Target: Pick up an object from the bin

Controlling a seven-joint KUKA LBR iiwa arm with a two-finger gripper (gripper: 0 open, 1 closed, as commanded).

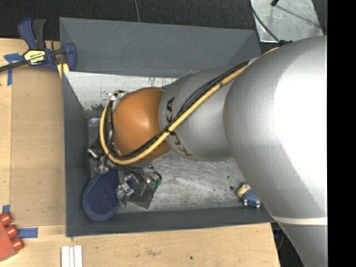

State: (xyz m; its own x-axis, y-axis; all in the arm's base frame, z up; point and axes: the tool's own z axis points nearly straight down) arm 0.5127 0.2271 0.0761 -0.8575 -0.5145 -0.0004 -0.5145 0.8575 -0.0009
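My gripper [135, 184] pokes out from under the arm's orange wrist cover, low over the bin's front left corner. Its dark body with metal parts sits right beside a dark blue, rounded, cloth-like thing [99, 198] that lies in that corner, and it seems to touch that thing's right edge. Whether anything is gripped is hidden. A small blue and yellowish thing [248, 196] lies by the front wall towards the right, far from the gripper.
The big silver arm and its orange cover with a yellow cable hide most of the bin's middle and right. Small metal bits show by the left wall under the cover. Bare grey floor lies between the gripper and the small blue thing.
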